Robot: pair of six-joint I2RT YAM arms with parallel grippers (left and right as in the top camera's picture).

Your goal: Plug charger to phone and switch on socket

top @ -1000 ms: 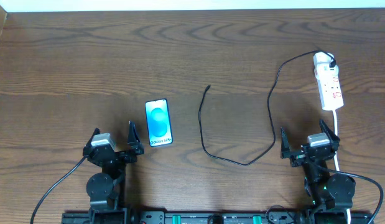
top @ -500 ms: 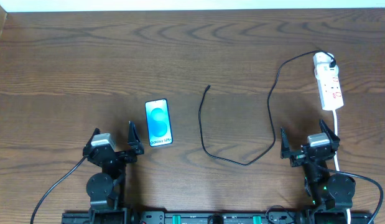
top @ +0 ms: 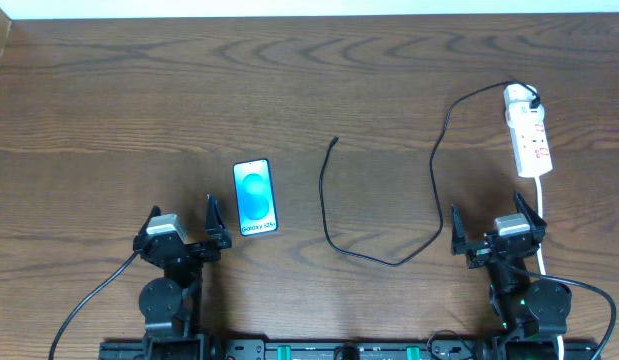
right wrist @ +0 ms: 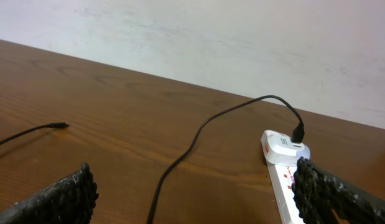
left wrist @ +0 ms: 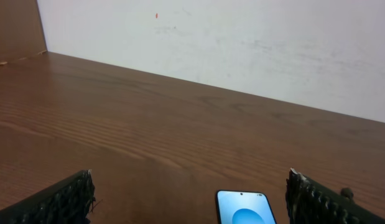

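Near edge of bench: left end effector and right end effector both parked, fingers spread wide, holding nothing. Just beyond the left one, slightly to its right: phone, flat, screen up. Mid-bench: charger lies in 1 loose U-shaped loop, with its connector tip free on the wood, right of the phone and apart from it. Far right: socket, with the charger's black plug seated in its far end. Switch position cannot be told.
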